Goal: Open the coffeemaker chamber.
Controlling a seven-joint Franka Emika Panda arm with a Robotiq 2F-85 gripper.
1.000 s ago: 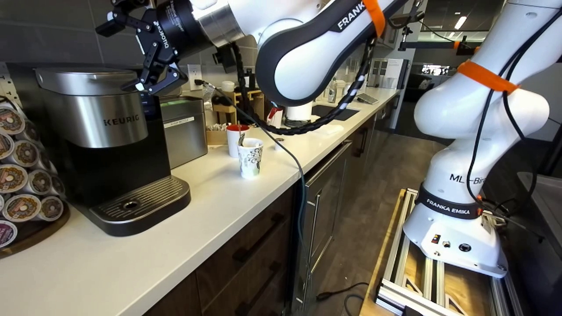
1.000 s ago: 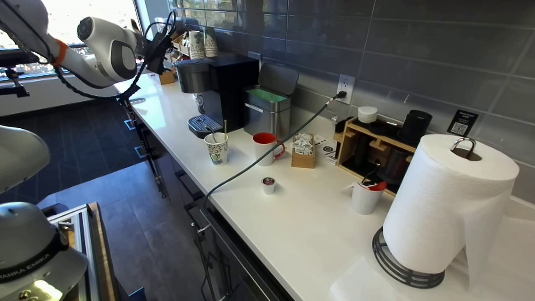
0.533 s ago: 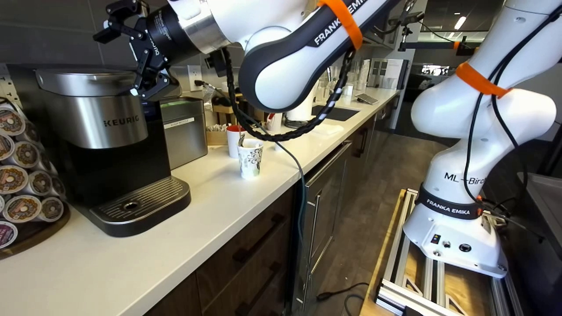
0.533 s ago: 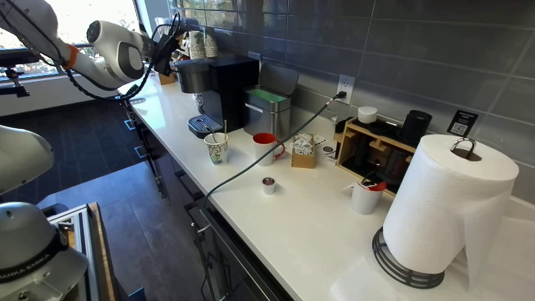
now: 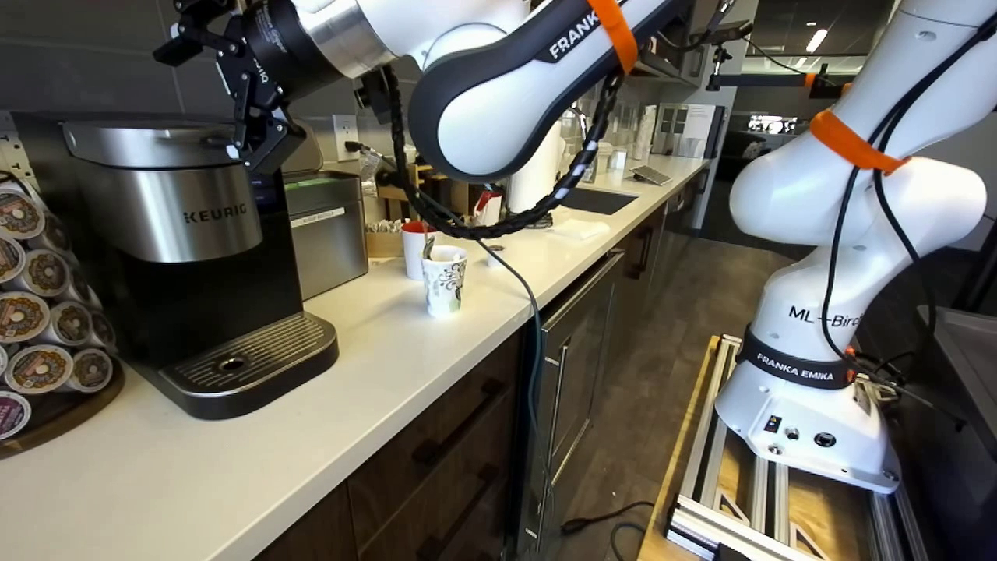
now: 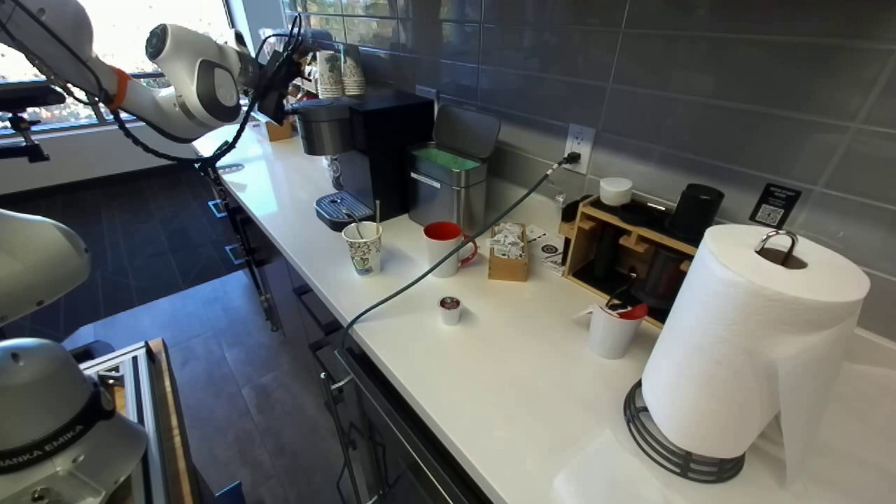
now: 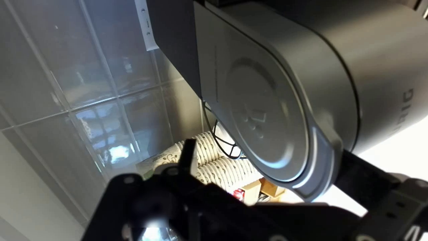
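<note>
The coffeemaker (image 5: 183, 214) stands on the counter with a silver front and black sides. It also shows in an exterior view (image 6: 325, 133). Its chamber (image 5: 148, 144) is the rounded silver-grey top head, with the lid down. In the wrist view the lid (image 7: 264, 107) and its protruding front handle (image 7: 319, 174) are close. My gripper (image 5: 202, 101) is open at the front of the head. In the wrist view my gripper (image 7: 269, 157) has one finger left of the lid and one beside the handle's right edge. I cannot tell if that finger touches it. Nothing is held.
A pod rack (image 5: 43, 312) stands beside the coffeemaker. A steel bin (image 6: 448, 182) is on the other side. A paper cup (image 5: 444, 280), a red-lined mug (image 6: 444, 248) and a power cable (image 6: 448, 255) are on the counter. Stacked cups (image 7: 220, 164) lie beyond the lid.
My gripper has moved closer to the coffeemaker's head, to the left in an exterior view, dipping slightly and then rising a little. It stays open. The lid has not moved.
</note>
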